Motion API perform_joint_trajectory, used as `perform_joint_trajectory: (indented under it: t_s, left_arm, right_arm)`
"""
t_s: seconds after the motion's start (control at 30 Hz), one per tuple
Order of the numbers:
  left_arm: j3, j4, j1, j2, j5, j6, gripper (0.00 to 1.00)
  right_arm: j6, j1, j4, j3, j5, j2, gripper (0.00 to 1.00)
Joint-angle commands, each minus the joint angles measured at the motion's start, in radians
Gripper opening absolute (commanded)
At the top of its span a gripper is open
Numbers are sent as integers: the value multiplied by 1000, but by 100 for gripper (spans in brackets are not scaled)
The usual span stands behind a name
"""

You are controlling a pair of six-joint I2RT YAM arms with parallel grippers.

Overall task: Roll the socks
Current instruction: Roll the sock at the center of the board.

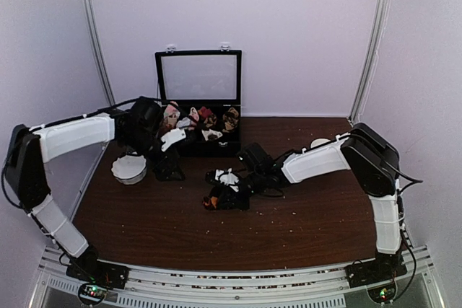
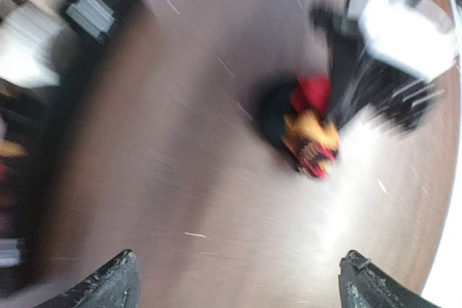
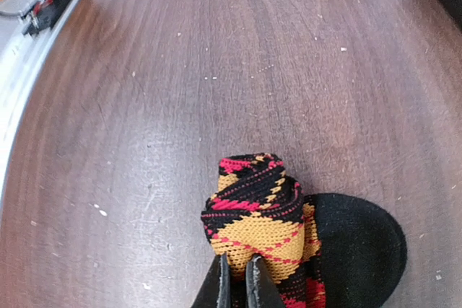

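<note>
mid-table, the socks lie left-right, rolled end leftward, in the right hand.

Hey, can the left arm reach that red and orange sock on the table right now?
Probably yes. The left gripper is open, and bare table lies between it and the sock. The right gripper pinches the sock's other side and may crowd it.

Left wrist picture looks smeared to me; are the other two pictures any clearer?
Left wrist view: motion-blurred throughout, the red-and-orange argyle knit sock a smear, glare on the brown wooden table. Right wrist view: sharp, stitches clear. Top view: fairly sharp, dimly lit.
</note>
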Motion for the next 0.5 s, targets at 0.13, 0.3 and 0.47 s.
perform_joint_trajectory:
  t_s: [0.13,0.3,0.47]
  left_arm:
    - [96,-32,84,-23,-55,37,98]
    - [-34,94,-28,-118,-243,141,98]
    - [-65,64,-110,-134,-81,199,98]
  right_arm:
    - [225,-11,-251,-24,-73,122,7]
    - [424,-47,-202,14,-189,156,7]
    - [596,-68,-223,55,-198,172,5]
